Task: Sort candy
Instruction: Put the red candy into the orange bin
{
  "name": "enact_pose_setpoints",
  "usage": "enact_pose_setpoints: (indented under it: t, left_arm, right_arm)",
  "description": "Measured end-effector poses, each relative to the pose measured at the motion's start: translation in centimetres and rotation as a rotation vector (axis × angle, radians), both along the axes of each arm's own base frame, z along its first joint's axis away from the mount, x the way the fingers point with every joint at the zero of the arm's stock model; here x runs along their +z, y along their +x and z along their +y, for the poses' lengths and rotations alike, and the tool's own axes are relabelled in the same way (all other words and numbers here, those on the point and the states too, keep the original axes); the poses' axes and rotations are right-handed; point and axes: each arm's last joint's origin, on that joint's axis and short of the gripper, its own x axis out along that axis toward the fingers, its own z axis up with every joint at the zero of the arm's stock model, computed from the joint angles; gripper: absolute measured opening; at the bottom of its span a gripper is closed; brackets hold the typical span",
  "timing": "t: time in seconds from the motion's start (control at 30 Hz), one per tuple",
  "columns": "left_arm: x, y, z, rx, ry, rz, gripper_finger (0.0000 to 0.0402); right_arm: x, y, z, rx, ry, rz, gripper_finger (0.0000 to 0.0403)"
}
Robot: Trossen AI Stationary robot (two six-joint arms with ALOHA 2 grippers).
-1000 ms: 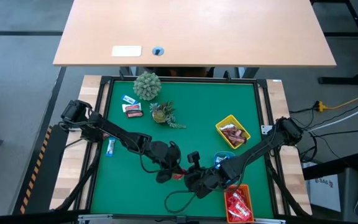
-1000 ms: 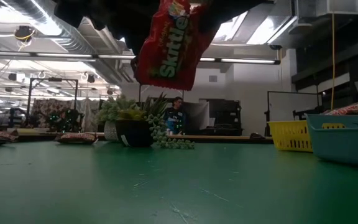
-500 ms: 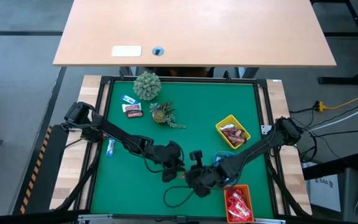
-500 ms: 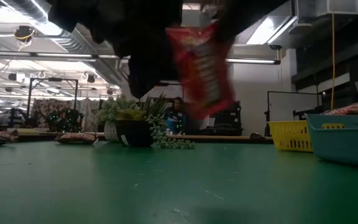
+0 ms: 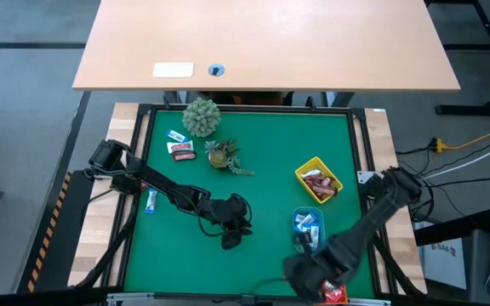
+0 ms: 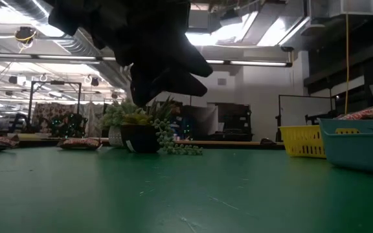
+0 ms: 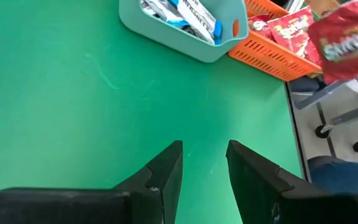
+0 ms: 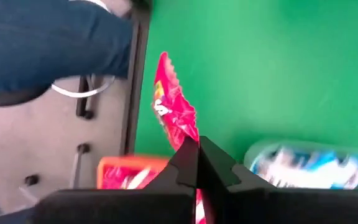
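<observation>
The blue tray [image 5: 308, 228] near the right edge of the green desk [image 5: 262, 170] holds blue-and-white wrappers [image 7: 191, 11]. Beside it, farther from the front edge, the yellow tray [image 5: 318, 180] holds dark brown mini bars [image 5: 320, 182]. The orange tray [image 7: 272, 51] sits at the front right corner, touching the blue tray, with shiny red packets [image 7: 288, 28] inside; in the high view the right arm covers most of it.

The right end effector [image 8: 196, 163] is over that front right corner, its fingers pressed together on a red candy packet [image 8: 174, 118] that hangs above the desk's edge near the orange tray. The left end effector [image 7: 204, 165] hovers over bare green mat near the middle front, fingers apart with a narrow gap and nothing between them.

At the far left of the mat, three loose sweets [image 5: 179, 148] lie near two small green plants [image 5: 201, 116], and one blue-and-white sweet [image 5: 151, 201] rests on the left border. The centre of the mat is open, with room between the plants and the trays.
</observation>
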Motion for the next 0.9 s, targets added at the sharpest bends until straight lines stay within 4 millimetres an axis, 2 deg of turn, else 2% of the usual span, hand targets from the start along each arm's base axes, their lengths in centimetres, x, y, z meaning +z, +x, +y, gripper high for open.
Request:
enact_pose_setpoints:
  t: [0.2,0.37,0.77,0.9]
  left_arm:
    - [0.0,0.0,0.0,-0.001,-0.001,0.000,0.0121]
    - [0.0,0.0,0.0,-0.001,-0.001,0.001,0.0121]
    - [-0.5,0.1,1.5,0.036,0.017,0.059,0.0121]
    - [-0.5,0.1,1.6,0.040,0.017,0.059,0.0121]
  right_arm:
    - [-0.4,-4.2,1.6,-0.167,-0.070,0.188,0.0002]
    - [-0.5,-6.4,2.1,-0.241,-0.148,0.259,0.0003]
    - [-0.5,-7.0,2.6,-0.216,-0.111,0.322,0.0003]
    - [-0.5,-7.1,2.5,-0.217,-0.123,0.330,0.0026]
